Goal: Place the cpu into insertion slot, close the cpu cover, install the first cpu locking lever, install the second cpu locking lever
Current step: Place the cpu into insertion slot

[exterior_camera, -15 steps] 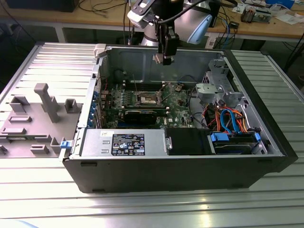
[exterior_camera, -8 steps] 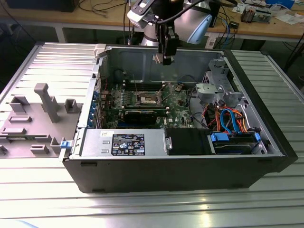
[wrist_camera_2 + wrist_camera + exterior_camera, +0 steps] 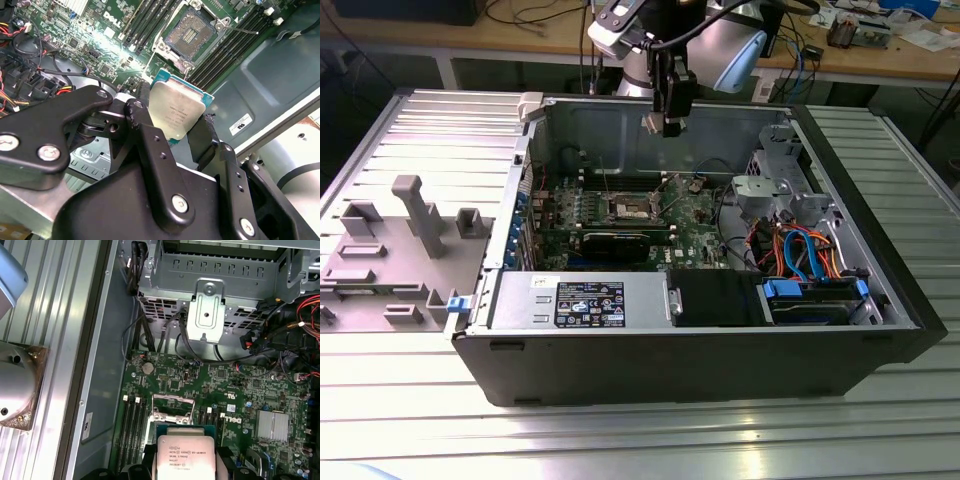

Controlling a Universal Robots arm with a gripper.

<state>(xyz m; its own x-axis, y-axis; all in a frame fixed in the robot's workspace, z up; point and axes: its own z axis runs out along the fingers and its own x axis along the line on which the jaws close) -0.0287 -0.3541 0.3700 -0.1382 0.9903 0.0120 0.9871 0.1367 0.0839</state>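
While the gripper (image 3: 172,114) hangs above the open computer case (image 3: 670,370), its two black fingers (image 3: 147,135) are clamped on opposite edges of the cpu (image 3: 176,107). The chip's dull silver lid faces the camera, with a green border showing around it. The cpu is clear of the board, well apart from anything below it.

Beyond the chip lies the insertion slot (image 3: 192,30), uncovered, its dark field of contacts bare between banks of long black memory slots (image 3: 150,20). A silver frame (image 3: 172,400) at one edge of the socket is probably the cpu cover swung open, though I cannot be sure. Farther off are the coin battery (image 3: 147,367), a finned heatsink (image 3: 272,425) and the grey drive cage (image 3: 210,270).

The first step appears to be in hand: the chip is carried but not placed, and cover and levers look untouched. Seating it likely calls for squaring the chip's edges with the socket rim and holding it level, since the contacts look delicate.

The second wrist view shows the grip itself and the socket's contacts. The first wrist view shows the chip (image 3: 185,457) lined up just beside the socket (image 3: 172,412). The exterior view alone shows height: the gripper (image 3: 672,125) is up near the case's upper wall, with the socket (image 3: 632,207) down on the board.
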